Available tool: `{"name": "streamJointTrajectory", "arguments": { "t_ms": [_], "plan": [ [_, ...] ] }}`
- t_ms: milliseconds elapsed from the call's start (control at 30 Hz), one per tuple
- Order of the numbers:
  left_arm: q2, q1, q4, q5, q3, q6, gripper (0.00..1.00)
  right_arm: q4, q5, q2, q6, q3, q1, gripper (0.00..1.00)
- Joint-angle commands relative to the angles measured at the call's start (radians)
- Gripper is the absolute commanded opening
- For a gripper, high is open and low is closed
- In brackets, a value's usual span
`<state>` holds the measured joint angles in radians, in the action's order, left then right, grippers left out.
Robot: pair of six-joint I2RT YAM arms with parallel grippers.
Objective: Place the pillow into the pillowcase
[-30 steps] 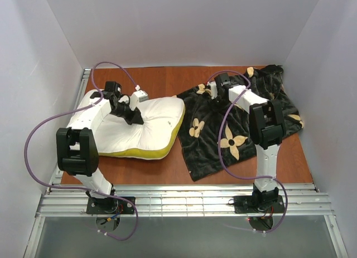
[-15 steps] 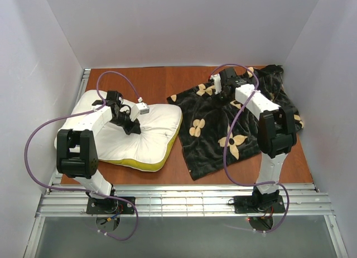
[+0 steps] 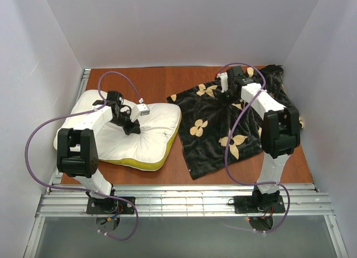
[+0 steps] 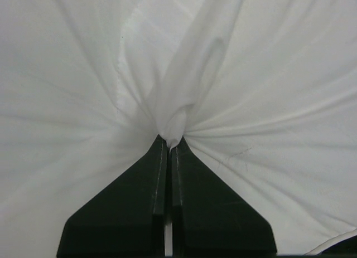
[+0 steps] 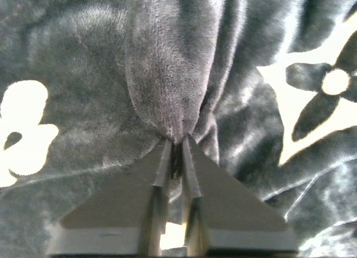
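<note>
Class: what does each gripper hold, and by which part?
Left gripper pinches a fold on top of the pillow; right gripper pinches a fold of the pillowcase.

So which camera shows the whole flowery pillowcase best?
The top camera. Nearly the whole pillowcase shows there, spread beside the pillow. The right wrist camera shows only a bunched black fold and the flowery cloth around it up close; the left wrist camera shows none of it.

Bright, even light up top; both wrist views are weaker.
Your top view is sharp, with only soft shadows on the table (image 3: pixel 167 79). On the left wrist the pillow (image 4: pixel 251 74) is nearly washed out, and only fold shading gives contrast. On the right wrist the pillowcase (image 5: pixel 72 57) reads grey and hazy, its tan prints blow out white, and the right gripper (image 5: pixel 176 143) is blurred at the bottom.
</note>
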<state>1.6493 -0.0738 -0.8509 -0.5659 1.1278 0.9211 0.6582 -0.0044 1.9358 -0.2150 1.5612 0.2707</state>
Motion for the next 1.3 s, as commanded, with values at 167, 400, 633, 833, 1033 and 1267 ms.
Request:
{"name": "streamJointTrajectory", "arguments": {
  "t_ms": [167,400,633,833,1033,1267],
  "plan": [
    [0.003,0.005,0.033,0.029,0.007,0.045,0.0,0.031,-0.071,-0.072,-0.035,0.034,-0.033,0.01],
    [-0.006,0.005,0.038,0.027,0.007,0.045,0.0,0.034,-0.012,-0.052,-0.049,0.08,-0.054,0.01],
    [0.015,0.005,0.033,0.02,0.015,0.033,0.0,0.086,-0.028,-0.061,-0.049,0.082,0.016,0.99],
    [0.023,0.005,0.035,0.009,0.03,0.018,0.0,0.072,0.188,0.009,-0.075,0.059,0.096,0.98],
    [0.023,0.005,0.039,0.009,0.038,0.013,0.0,-0.034,0.437,0.084,-0.173,0.017,0.102,0.91],
    [0.009,0.005,0.053,0.015,0.012,0.018,0.0,-0.074,0.504,-0.017,-0.225,0.003,0.088,0.74]
  ]
}}
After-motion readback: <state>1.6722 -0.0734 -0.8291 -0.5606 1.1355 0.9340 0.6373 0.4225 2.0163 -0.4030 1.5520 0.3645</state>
